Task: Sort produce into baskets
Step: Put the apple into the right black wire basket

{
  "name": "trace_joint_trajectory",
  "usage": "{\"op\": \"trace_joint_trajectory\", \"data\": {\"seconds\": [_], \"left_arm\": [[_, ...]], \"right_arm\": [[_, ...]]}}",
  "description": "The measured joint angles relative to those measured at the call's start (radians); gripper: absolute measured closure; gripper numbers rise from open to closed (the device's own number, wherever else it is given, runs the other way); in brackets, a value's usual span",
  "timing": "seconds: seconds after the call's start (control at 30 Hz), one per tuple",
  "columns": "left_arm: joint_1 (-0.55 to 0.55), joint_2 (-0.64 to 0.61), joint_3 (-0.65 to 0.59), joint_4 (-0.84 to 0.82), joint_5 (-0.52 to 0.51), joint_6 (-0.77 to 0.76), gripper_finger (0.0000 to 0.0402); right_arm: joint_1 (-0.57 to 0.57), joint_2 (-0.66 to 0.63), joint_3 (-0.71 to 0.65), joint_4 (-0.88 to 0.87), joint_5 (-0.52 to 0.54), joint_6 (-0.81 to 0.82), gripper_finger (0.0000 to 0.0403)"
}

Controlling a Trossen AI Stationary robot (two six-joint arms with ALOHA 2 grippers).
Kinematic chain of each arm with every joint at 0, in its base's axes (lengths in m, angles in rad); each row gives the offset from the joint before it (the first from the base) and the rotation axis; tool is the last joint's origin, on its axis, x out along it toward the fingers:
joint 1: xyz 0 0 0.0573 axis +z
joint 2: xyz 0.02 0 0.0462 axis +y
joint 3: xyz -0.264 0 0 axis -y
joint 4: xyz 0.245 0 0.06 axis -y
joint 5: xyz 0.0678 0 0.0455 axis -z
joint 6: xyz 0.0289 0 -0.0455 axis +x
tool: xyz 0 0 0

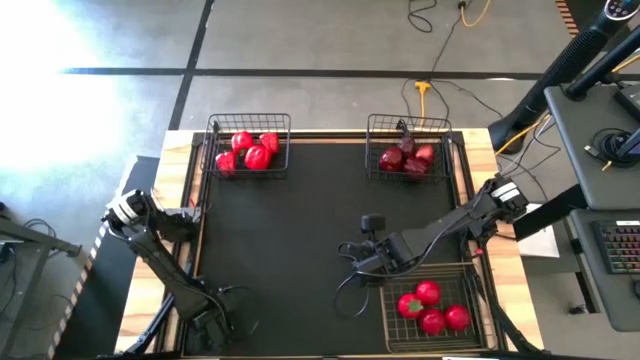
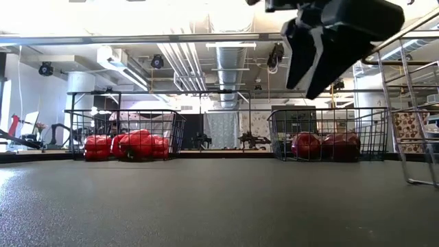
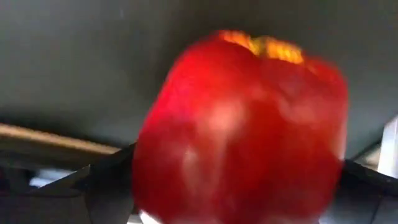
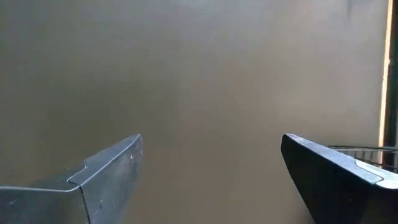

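Three black wire baskets sit on a dark table (image 1: 290,230), and nearly all the produce is already sorted. The basket at the far left (image 1: 249,146) holds glossy red peppers (image 1: 250,152). The basket at the far right (image 1: 408,149) holds dark maroon round fruits (image 1: 405,160). The near right basket (image 1: 433,305) holds four round red tomatoes with green tops (image 1: 432,307).

No loose produce lies on the open table, so one piece appears to remain — a bright red pepper (image 3: 242,130), shiny, with a yellowish patch at one end. It fills the left wrist view, gripped between the left hand's dark fingers (image 3: 106,186) at the near left corner of the table.

The right hand (image 1: 352,252) hangs above the table just beside the tomato basket — fingers spread wide, holding nothing.
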Motion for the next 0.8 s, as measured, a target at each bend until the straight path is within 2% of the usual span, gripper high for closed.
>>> {"op": "trace_joint_trajectory", "data": {"seconds": [0.13, 0.27, 0.4, 0.47, 0.67, 0.8], "left_arm": [[0.006, 0.011, -0.019, -0.011, -0.080, -0.070, 0.0029], [0.031, 0.043, -0.019, -0.002, -0.086, -0.079, 0.0029], [0.081, 0.079, -0.005, 0.000, -0.066, -0.019, 0.0029], [0.116, 0.096, 0.016, -0.013, -0.092, 0.027, 0.0029], [0.219, 0.122, 0.084, 0.014, -0.298, 0.143, 0.0046], [0.273, 0.124, 0.108, 0.101, -0.497, 0.180, 0.0076]], "right_arm": [[0.000, -0.002, -0.024, 0.018, -0.024, 0.008, 0.0027], [0.000, -0.002, -0.026, 0.025, -0.031, 0.032, 0.0027], [0.000, -0.003, -0.027, 0.051, -0.038, 0.030, 0.0026], [0.000, -0.002, -0.029, 0.070, -0.049, 0.012, 0.0026], [0.000, -0.002, -0.029, 0.138, -0.069, -0.056, 0.0026], [0.000, -0.002, -0.029, 0.159, -0.071, -0.067, 0.0026]]}}
